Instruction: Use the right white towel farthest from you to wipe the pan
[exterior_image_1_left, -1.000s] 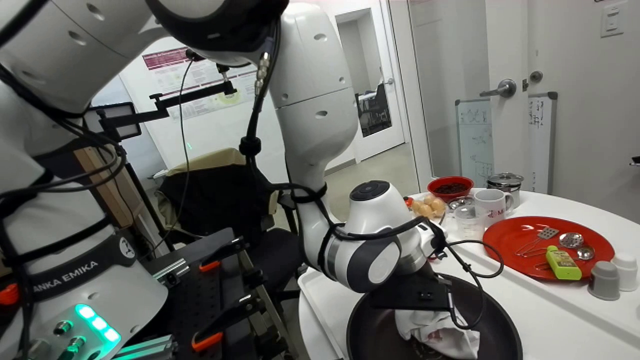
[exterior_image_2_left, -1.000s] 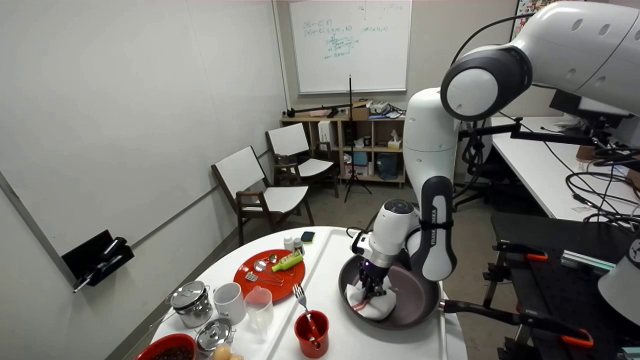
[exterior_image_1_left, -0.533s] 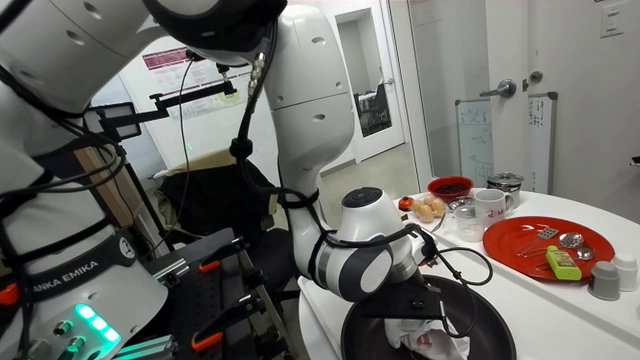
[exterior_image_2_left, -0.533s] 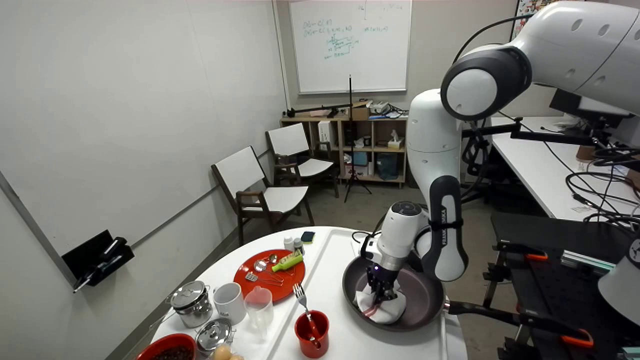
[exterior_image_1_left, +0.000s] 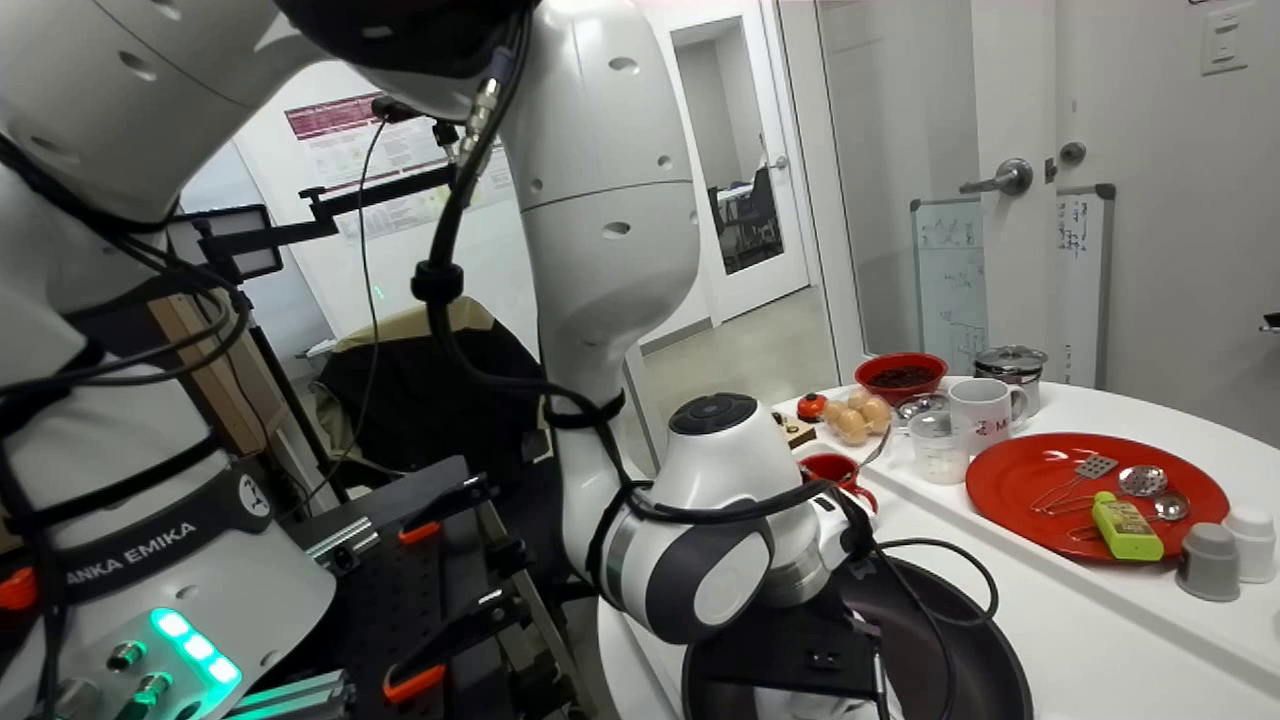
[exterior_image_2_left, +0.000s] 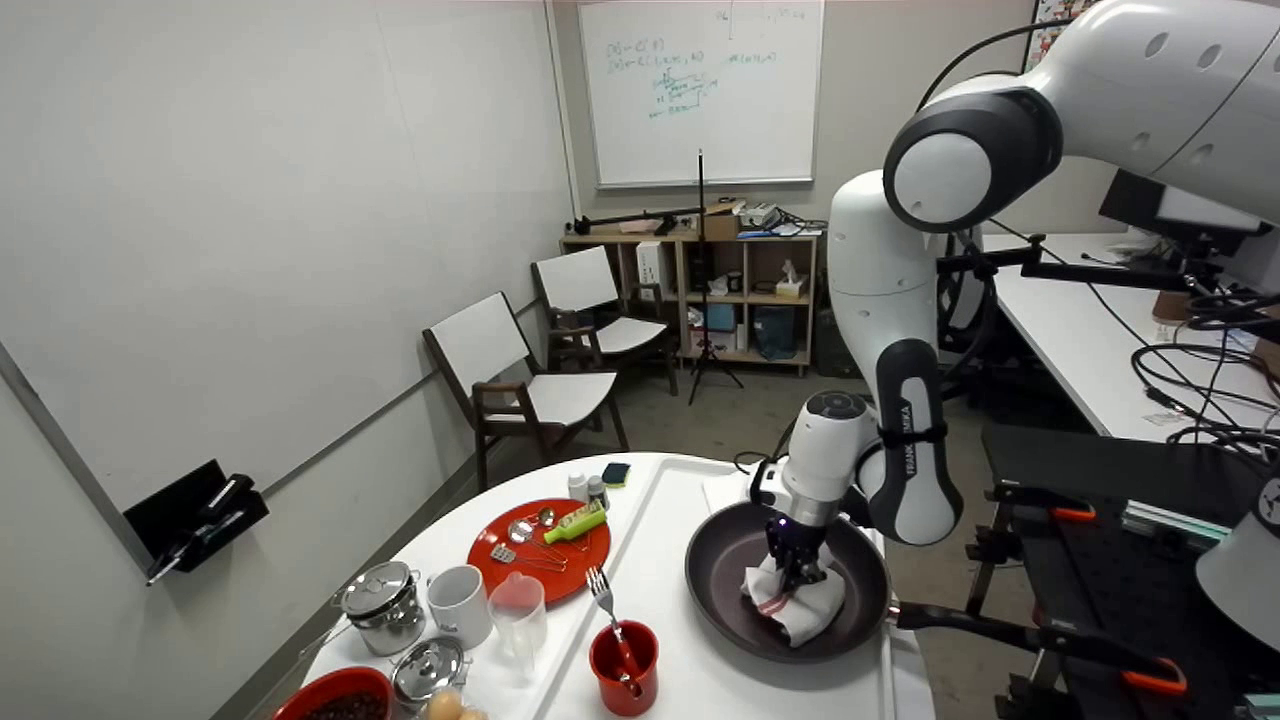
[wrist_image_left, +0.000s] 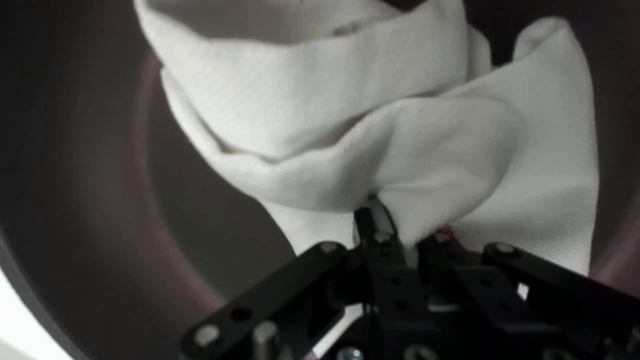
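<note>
Over the last second, the black two-fingered gripper (wrist_image_left: 407, 235) on a white robot arm (exterior_image_2_left: 880, 250) had pulled a white cloth towel with red stripes (exterior_image_2_left: 815, 607) across a large round black frying pan (exterior_image_2_left: 722, 590), from the side away from its long black handle (exterior_image_2_left: 960, 622) to about its middle, and the pan had shifted slightly the same way. The wrist view, looking down close, showed the fingers (wrist_image_left: 382, 250) pressed together with a bunched fold of the towel pinched between their tips; the remainder spread in loose, rumpled layers over the dark floor of the pan. The pan rested in a low-rimmed white tray (exterior_image_2_left: 690, 662) on a round white table (exterior_image_1_left: 1180, 430), and in an exterior view its handle reached past the table's edge. In the same tray, near the pan, stood a red mug (exterior_image_2_left: 612, 695) holding a metal fork (exterior_image_2_left: 602, 592), tines up and tilted. Beyond the tray's rim, both exterior views showed a flat round red plate (exterior_image_2_left: 580, 572) bearing small metal kitchen tools (exterior_image_2_left: 521, 531) and a lime-green plastic bottle (exterior_image_2_left: 576, 522) lying on its side. Near the plate stood a white mug (exterior_image_2_left: 458, 607), a clear plastic measuring cup (exterior_image_2_left: 518, 620) and a lidded metal pot (exterior_image_2_left: 387, 615).
</note>
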